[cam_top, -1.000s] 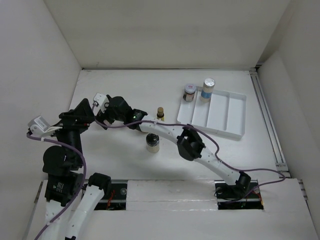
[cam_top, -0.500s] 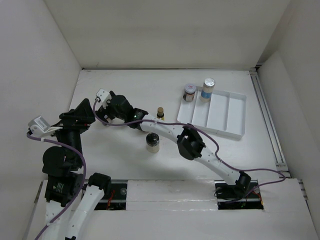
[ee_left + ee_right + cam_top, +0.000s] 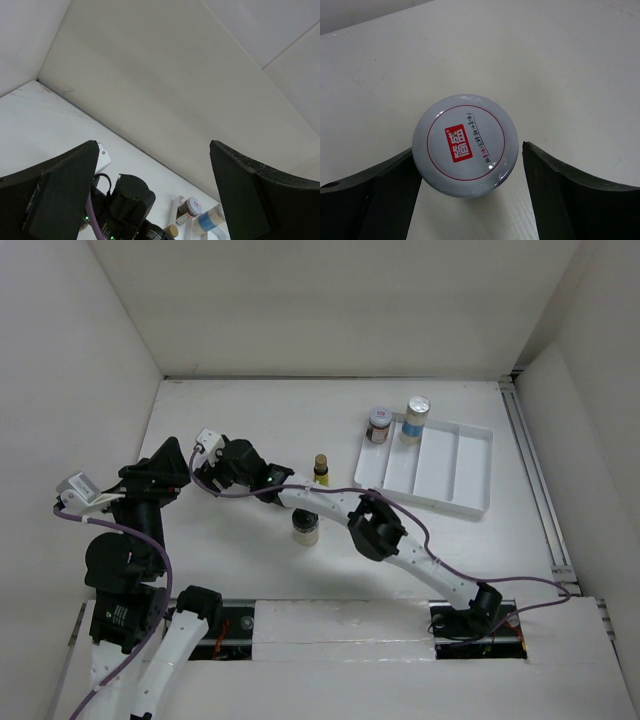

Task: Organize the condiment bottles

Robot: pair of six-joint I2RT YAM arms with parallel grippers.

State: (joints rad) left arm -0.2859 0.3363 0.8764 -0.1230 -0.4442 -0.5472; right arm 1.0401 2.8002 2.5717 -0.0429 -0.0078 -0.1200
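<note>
White table (image 3: 250,410), ridged tray (image 3: 465,465), brown jar (image 3: 380,425), blue-labelled bottle (image 3: 416,418) at far-left end.

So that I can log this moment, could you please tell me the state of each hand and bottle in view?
Left hand: open, empty.
Right hand: open, astride grey-lidded jar.
Grey-lidded jar: upright, closed.
Pale jar: upright on table.
Tan-capped bottle: upright on table.
Brown jar: upright at tray corner.
Blue-labelled bottle: upright, capped.

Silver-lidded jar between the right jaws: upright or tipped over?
Upright. The silver-lidded jar stands on the table, its round lid facing the wrist camera.
</note>
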